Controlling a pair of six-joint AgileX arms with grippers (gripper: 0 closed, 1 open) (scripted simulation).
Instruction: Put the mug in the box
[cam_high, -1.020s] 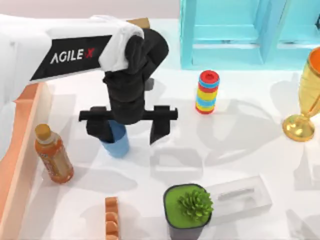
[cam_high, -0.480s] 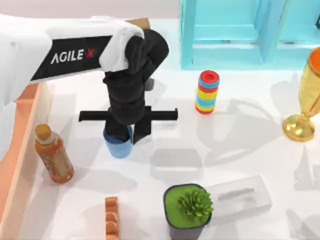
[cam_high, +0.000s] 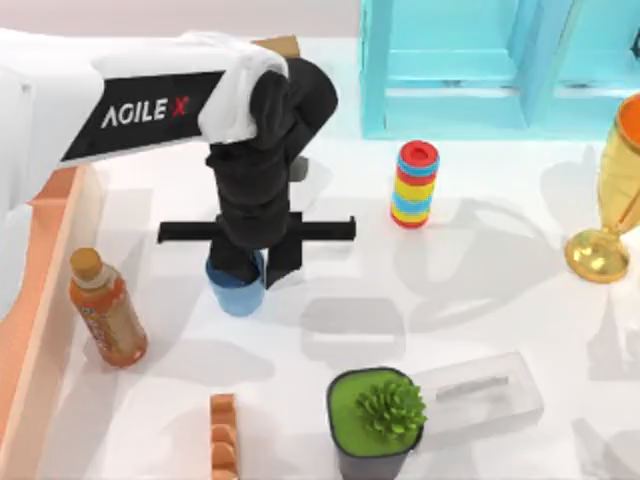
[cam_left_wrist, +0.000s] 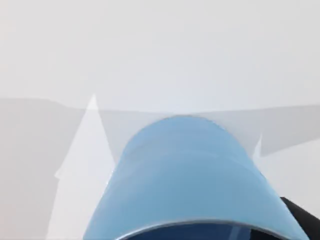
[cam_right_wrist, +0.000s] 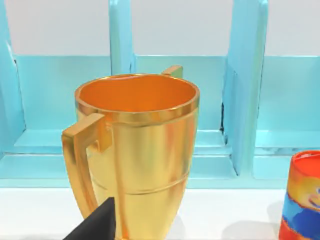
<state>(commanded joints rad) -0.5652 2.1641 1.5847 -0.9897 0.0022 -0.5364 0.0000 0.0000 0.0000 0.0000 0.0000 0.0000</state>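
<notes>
- White table (cam_high: 500, 300): carries everything; landmark below = the mug.
- Turquoise open-fronted shelf unit (cam_high: 470, 70): far edge, up and to the right of the mug; in right wrist view (cam_right_wrist: 245, 90) it stands behind the trophy.
- Large salmon-orange open-topped box w/ thick translucent walls (cam_high: 45, 300): at table's left edge, left of the mug, well apart from it.
- Left AgileX arm, white w/ black wrist: comes in from the left; left gripper (cam_high: 245, 272) sits right over the mug, fingers pinched on its rim.
- Gold two-handled trophy cup (cam_high: 610, 200): far right of the mug; close up in right wrist view (cam_right_wrist: 132, 155).
- Dark pot w/ green succulent (cam_high: 378, 420): below-right of the mug, near front edge.
- Pale translucent slotted box (cam_high: 480, 395): just beside the pot, further right of the mug.
- Orange drink bottle w/ tan cap (cam_high: 105, 310): left of the mug, btwn it and the salmon box.
- Red-yellow-blue striped cylinder (cam_high: 415, 185): right of the mug, a bit further back.
- Small sky-blue plain tapered mug (cam_high: 236, 290): upright on table, centre-left, outside the salmon box; fills left wrist view (cam_left_wrist: 185, 175).
- Right gripper (cam_right_wrist: 97, 225): one dark fingertip near the trophy; can't tell if spread or closed.
</notes>
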